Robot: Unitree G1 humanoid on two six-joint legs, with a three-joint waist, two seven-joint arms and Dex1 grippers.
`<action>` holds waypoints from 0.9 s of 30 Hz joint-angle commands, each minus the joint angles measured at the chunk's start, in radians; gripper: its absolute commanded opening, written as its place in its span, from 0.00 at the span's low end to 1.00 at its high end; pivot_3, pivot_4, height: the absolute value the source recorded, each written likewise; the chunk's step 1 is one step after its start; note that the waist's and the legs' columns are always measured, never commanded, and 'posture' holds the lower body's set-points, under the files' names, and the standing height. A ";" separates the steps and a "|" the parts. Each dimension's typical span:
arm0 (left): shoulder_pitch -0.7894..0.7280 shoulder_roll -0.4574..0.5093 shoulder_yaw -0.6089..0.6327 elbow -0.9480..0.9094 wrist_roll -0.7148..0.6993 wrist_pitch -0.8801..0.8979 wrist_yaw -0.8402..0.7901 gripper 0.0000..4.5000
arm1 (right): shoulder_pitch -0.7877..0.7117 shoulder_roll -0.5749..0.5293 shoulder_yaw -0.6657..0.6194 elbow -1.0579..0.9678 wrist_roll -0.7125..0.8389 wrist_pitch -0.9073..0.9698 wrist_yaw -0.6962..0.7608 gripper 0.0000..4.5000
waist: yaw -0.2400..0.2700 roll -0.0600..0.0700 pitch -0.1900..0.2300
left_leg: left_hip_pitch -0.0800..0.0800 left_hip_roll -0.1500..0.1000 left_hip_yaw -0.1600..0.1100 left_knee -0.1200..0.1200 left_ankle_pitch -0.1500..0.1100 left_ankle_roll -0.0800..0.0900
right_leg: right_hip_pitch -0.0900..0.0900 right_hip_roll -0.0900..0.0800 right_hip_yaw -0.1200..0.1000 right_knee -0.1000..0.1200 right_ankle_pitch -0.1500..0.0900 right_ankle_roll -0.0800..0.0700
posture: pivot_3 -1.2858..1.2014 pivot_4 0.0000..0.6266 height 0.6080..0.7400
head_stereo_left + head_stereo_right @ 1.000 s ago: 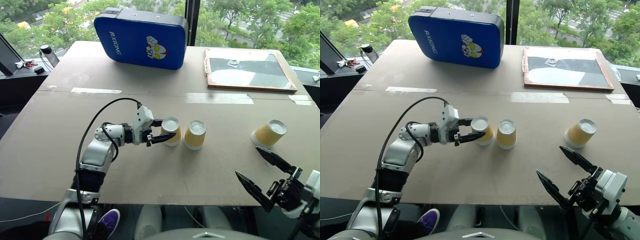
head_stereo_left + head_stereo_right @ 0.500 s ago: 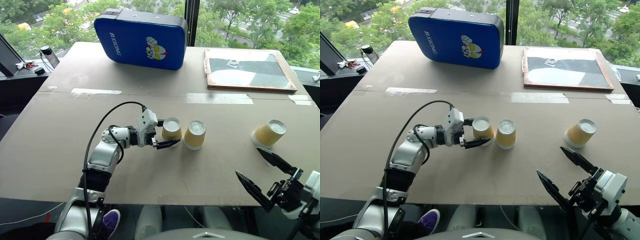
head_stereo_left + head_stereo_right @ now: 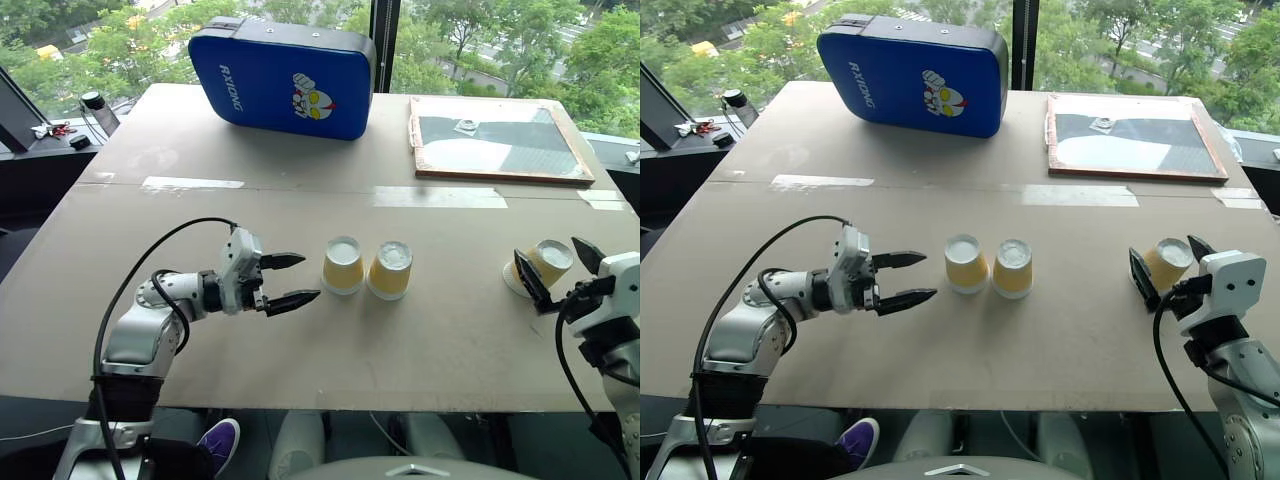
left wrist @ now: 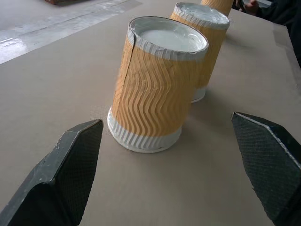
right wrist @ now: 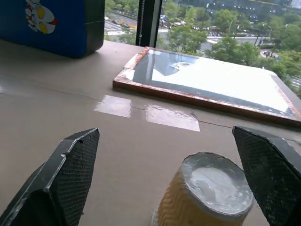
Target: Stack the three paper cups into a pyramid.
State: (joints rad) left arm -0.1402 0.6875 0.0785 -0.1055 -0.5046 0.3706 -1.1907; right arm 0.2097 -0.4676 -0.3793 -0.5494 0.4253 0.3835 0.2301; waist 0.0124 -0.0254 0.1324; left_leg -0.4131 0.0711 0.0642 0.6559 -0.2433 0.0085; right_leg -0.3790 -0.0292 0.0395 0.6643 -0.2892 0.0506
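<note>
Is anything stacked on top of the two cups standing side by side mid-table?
No. Both middle cups stand upside down with bare white bases up. The third cup stands apart between the right gripper fingers. Their insides are hidden.

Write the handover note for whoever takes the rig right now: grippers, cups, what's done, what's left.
Left gripper: open, empty, just left of the base pair.
Right gripper: open, its fingers either side of the third cup, not closed on it.
Two base cups: upside down, side by side at mid table, close together.
Third cup: upside down, apart on the right.
Done: base laid.
Left: grasp the third cup, carry it over, set it on top of the pair to finish the pyramid.
</note>
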 commanded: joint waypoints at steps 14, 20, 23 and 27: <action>0.153 0.034 0.136 -0.300 -0.246 0.014 -0.071 1.00 | -0.205 -0.002 -0.020 0.175 -0.010 0.202 -0.024 0.80 | -0.006 0.002 0.000 | 0.000 0.000 0.000 -0.002 0.000 0.000 | 0.000 0.000 0.001 0.000 0.000 0.000 | 0.52 0.24 1.00; 0.174 -0.008 0.154 -0.318 -0.301 -0.029 -0.077 1.00 | -0.217 -0.032 -0.015 0.152 0.005 0.192 0.030 0.52 | -0.007 0.002 0.000 | 0.000 0.000 0.001 -0.002 0.000 0.000 | 0.000 0.000 0.001 -0.001 0.000 0.000 | 0.52 0.24 1.00; 0.193 -0.041 0.171 -0.308 -0.314 -0.073 -0.101 1.00 | -0.246 -0.050 0.023 0.103 0.017 0.162 0.085 0.52 | -0.012 0.003 0.001 | 0.000 0.000 0.001 -0.002 0.000 0.000 | 0.000 0.000 0.001 -0.001 0.000 0.000 | 0.52 0.24 1.00; 0.220 -0.038 0.191 -0.262 -0.318 -0.077 -0.131 1.00 | -0.312 -0.086 0.088 0.032 0.066 0.180 0.176 0.52 | -0.028 0.004 0.001 | 0.001 0.001 0.000 -0.003 0.000 0.000 | -0.001 0.001 0.001 -0.001 0.000 0.000 | 0.52 0.24 1.00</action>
State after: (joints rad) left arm 0.0682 0.6427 0.2370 -0.3735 -0.7910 0.3153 -1.2969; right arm -0.0738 -0.5374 -0.2981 -0.4498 0.4571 0.5691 0.3699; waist -0.0161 -0.0212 0.1334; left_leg -0.4122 0.0720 0.0648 0.6529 -0.2434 0.0087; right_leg -0.3795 -0.0274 0.0411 0.6636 -0.2892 0.0506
